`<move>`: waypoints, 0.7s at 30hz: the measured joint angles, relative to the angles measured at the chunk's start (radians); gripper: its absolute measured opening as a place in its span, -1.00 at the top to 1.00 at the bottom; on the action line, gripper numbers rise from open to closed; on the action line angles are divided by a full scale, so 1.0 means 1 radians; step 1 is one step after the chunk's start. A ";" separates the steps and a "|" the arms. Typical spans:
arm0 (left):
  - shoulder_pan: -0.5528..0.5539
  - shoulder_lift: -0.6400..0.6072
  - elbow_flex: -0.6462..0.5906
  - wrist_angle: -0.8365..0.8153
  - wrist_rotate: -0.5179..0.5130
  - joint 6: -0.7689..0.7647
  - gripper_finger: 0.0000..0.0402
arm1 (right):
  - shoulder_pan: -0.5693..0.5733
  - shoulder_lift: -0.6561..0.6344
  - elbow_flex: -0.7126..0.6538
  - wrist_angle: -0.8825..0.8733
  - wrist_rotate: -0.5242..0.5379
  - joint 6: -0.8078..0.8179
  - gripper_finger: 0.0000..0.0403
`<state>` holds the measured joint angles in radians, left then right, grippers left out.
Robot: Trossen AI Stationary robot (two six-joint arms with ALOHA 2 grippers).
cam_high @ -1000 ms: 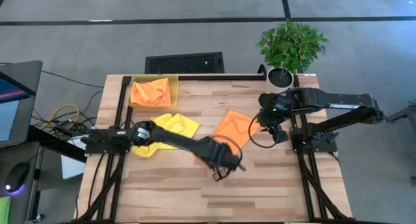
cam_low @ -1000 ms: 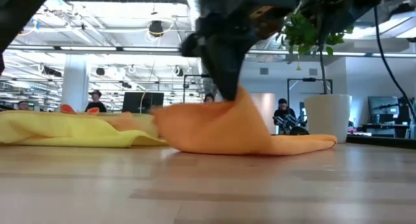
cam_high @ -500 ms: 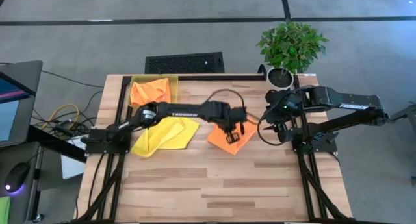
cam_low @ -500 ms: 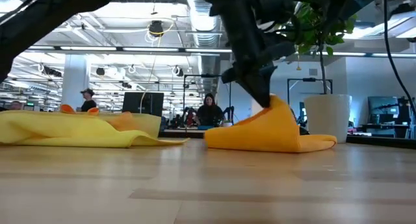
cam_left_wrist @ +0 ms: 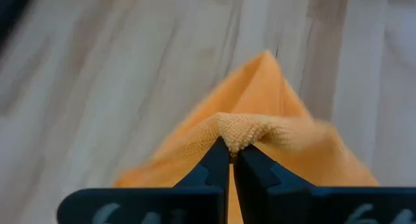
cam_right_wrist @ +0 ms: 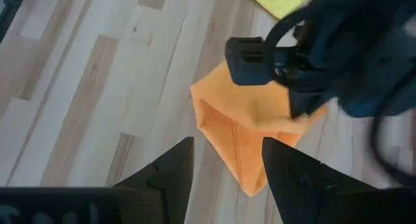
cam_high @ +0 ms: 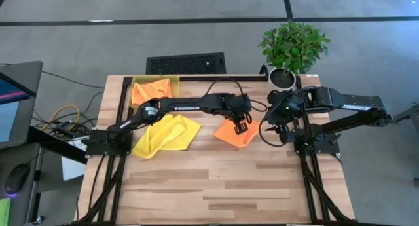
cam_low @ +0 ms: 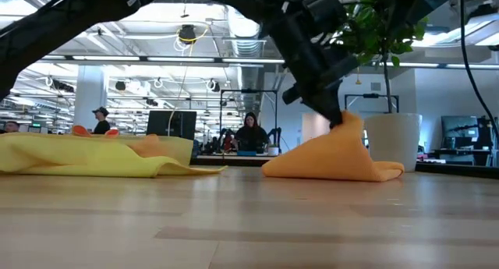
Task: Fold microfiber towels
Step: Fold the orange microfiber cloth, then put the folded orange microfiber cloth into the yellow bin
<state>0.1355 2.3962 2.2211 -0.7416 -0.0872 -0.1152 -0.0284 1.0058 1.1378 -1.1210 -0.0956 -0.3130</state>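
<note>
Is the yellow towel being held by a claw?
No, the yellow towel lies alone on the table; the left claw pinches the orange towel instead.

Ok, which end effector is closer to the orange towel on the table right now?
Left. The left end effector is shut on the orange towel, pinching a raised fold. The right end effector hovers open just beside it, not touching.

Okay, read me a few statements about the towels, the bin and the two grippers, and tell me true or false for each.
1. The left gripper pinches the orange towel. True.
2. The right gripper is shut on the yellow towel. False: it is open, holding nothing.
3. Another orange towel lies in the yellow bin. True.
4. The yellow towel is folded on top of the orange towel. False: they lie apart on the table.
</note>
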 joint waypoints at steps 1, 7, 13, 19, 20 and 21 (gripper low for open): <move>0.000 0.003 -0.002 -0.012 0.000 -0.013 1.00 | 0.000 0.000 0.000 0.000 0.000 0.000 -0.02; 0.000 0.028 0.000 0.017 0.000 -0.058 0.92 | 0.000 0.000 0.000 0.000 0.035 0.009 -0.02; 0.000 0.031 0.000 0.030 -0.032 -0.054 0.68 | 0.000 0.000 0.000 -0.001 0.053 0.021 -0.02; 0.001 0.031 0.000 0.042 -0.031 -0.117 0.38 | 0.000 0.000 0.000 -0.001 0.053 0.026 -0.02; 0.002 0.031 0.000 0.042 -0.002 -0.125 0.35 | 0.000 0.000 0.000 -0.001 0.052 0.026 -0.02; 0.002 0.031 0.000 0.040 0.033 -0.132 0.32 | 0.000 0.000 0.000 -0.001 0.052 0.026 -0.02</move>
<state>0.1379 2.4274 2.2208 -0.7020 -0.0545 -0.2474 -0.0284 1.0058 1.1378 -1.1217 -0.0433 -0.2867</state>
